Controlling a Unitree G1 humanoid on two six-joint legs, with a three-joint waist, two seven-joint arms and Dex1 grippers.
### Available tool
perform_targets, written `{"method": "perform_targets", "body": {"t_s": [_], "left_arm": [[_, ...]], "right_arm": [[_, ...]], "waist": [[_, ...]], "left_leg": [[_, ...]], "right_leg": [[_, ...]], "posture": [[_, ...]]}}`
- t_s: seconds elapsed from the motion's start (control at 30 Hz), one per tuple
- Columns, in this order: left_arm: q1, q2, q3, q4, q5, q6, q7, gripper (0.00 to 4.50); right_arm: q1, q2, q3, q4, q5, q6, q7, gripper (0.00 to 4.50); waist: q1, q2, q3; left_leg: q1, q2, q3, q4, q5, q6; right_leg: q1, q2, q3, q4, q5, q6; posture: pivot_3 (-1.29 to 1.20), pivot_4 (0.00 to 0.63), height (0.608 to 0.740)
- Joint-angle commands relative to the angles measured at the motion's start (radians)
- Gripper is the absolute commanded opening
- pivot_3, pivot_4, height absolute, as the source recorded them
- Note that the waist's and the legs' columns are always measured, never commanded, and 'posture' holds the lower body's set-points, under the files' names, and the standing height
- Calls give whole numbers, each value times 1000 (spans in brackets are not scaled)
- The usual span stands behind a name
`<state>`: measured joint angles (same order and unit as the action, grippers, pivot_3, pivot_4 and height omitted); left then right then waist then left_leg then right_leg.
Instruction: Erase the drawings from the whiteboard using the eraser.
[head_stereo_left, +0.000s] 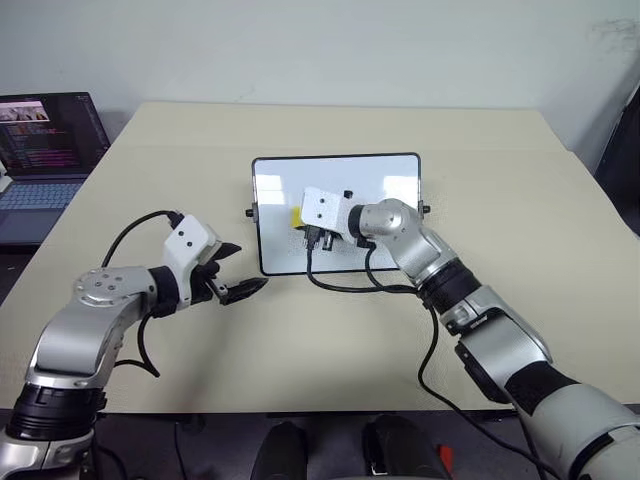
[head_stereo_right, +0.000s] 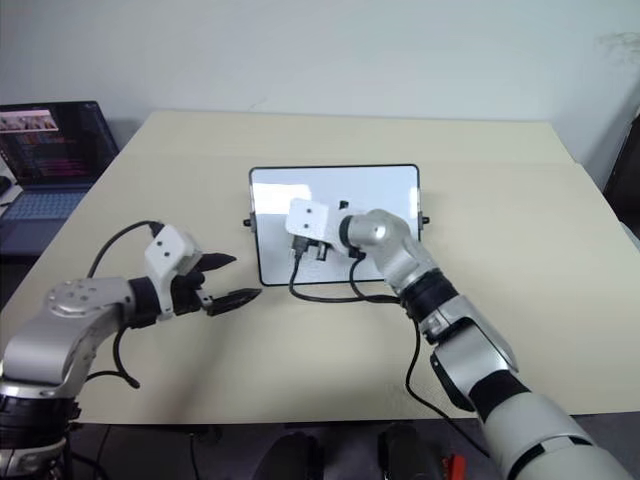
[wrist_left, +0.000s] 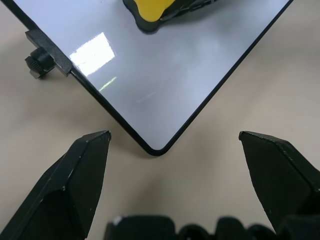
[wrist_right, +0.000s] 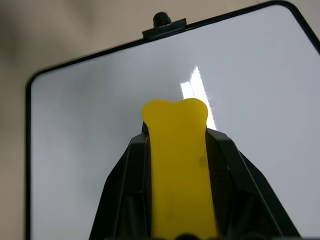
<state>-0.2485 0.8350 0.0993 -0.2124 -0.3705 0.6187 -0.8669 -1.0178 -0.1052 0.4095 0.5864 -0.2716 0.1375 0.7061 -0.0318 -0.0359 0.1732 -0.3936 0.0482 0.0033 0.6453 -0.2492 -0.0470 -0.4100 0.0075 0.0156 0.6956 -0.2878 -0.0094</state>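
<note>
The whiteboard (head_stereo_left: 385, 175) lies flat on the middle of the table, black-framed and glossy. My right gripper (head_stereo_left: 301, 222) hovers over the board's left half, shut on the yellow eraser (head_stereo_left: 296, 217). The right wrist view shows the eraser (wrist_right: 177, 160) clamped between the two black fingers (wrist_right: 127, 175), its tip sticking out over the white surface. My left gripper (head_stereo_left: 246, 267) stands open just off the board's near left corner (wrist_left: 157, 148), holding nothing. The drawings are out of view; the bare board shows only glare.
An open laptop (head_stereo_left: 45, 150) sits at the table's far left edge. A black cable (head_stereo_left: 345, 285) trails from the right wrist across the board's near edge. Small black knobs (wrist_left: 37, 62) stick out from the board's sides. Bare beige tabletop (head_stereo_left: 520, 240) surrounds the board.
</note>
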Motion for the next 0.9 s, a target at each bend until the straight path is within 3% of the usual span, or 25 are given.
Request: {"method": "perform_targets", "body": {"t_s": [0.03, 0.2, 0.43, 0.67, 0.9], "left_arm": [[-16, -2, 1, -4, -5, -21, -14, 4500], [-21, -19, -3, -4, -10, -39, -20, 4500], [-4, -53, 18, -21, -28, -73, -17, 4500], [-17, -74, 9, -21, -39, -95, -27, 4500], [-105, -98, -28, 35, -28, -107, -33, 4500]], "right_arm": [[20, 4, -99, -189, 111, 123, 37, 1144], [164, -66, -163, -574, 224, 346, 102, 1143], [507, -246, -246, -1033, 322, 580, 95, 1143], [715, -293, -280, -1153, 345, 621, -8, 1143], [756, -300, -266, -1155, 350, 590, -67, 1143]], "waist": [[0, 0, 1], [5, 0, 1], [5, 0, 1], [-1, 0, 1], [0, 0, 1]], "left_leg": [[-1, 0, 0, 0, 0, 0], [-7, 0, -2, 0, 0, 0], [-7, 0, -1, -1, -1, 0], [-5, -1, -1, -1, -1, 0], [-5, -2, 1, 0, 0, 0]], "right_leg": [[-1, 0, 0, 0, 0, 0], [-5, 0, -1, -2, 0, 0], [-3, -1, -1, -8, 0, 0], [-2, 5, -1, -7, -2, 3], [-2, 5, 0, -6, -2, 4]], "posture": [[0, 150, 740], [0, 150, 740], [0, 150, 740], [0, 150, 740], [0, 150, 740]]}}
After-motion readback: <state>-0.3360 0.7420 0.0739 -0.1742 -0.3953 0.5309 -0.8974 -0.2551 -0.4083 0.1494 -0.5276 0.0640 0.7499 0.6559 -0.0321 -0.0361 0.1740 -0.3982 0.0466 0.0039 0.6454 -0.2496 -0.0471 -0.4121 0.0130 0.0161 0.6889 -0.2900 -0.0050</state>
